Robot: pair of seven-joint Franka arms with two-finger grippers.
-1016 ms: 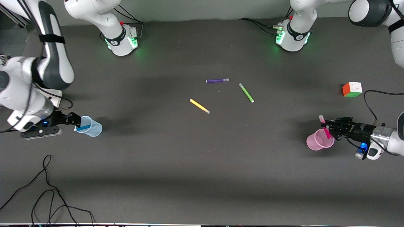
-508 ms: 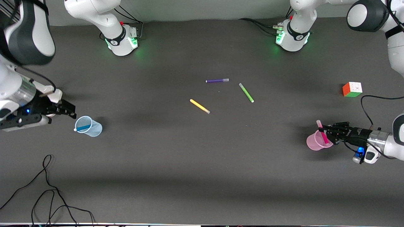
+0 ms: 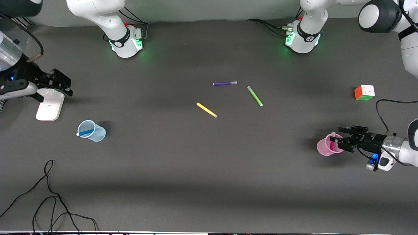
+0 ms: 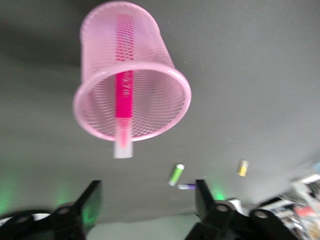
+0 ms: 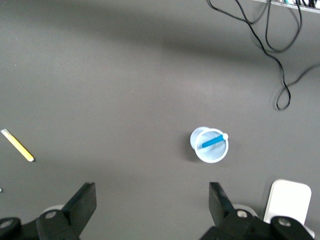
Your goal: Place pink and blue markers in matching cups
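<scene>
The pale blue cup [image 3: 93, 131] stands near the right arm's end of the table with the blue marker [image 3: 85, 132] in it; both show in the right wrist view, the cup [image 5: 200, 150] and the marker [image 5: 212, 141]. My right gripper [image 3: 69, 86] [image 5: 152, 205] is open and empty, up in the air away from the cup. The pale pink cup [image 3: 324, 147] holds the pink marker [image 3: 332, 145], its pale cap sticking out over the rim [image 4: 123, 95]. My left gripper [image 3: 337, 138] is open beside the pink cup's [image 4: 150, 60] rim and free of the marker [image 4: 147, 205].
A purple marker [image 3: 224, 83], a green marker [image 3: 254, 96] and a yellow marker [image 3: 206, 110] lie mid-table. A colour cube [image 3: 364, 92] sits toward the left arm's end. A white flat block [image 3: 49, 104] lies below my right gripper. Black cable [image 3: 49, 195] trails near the front edge.
My right gripper drew away from the blue cup, up and toward the robots' bases. My left gripper opened and let go of the pink marker, which dropped into the pink cup.
</scene>
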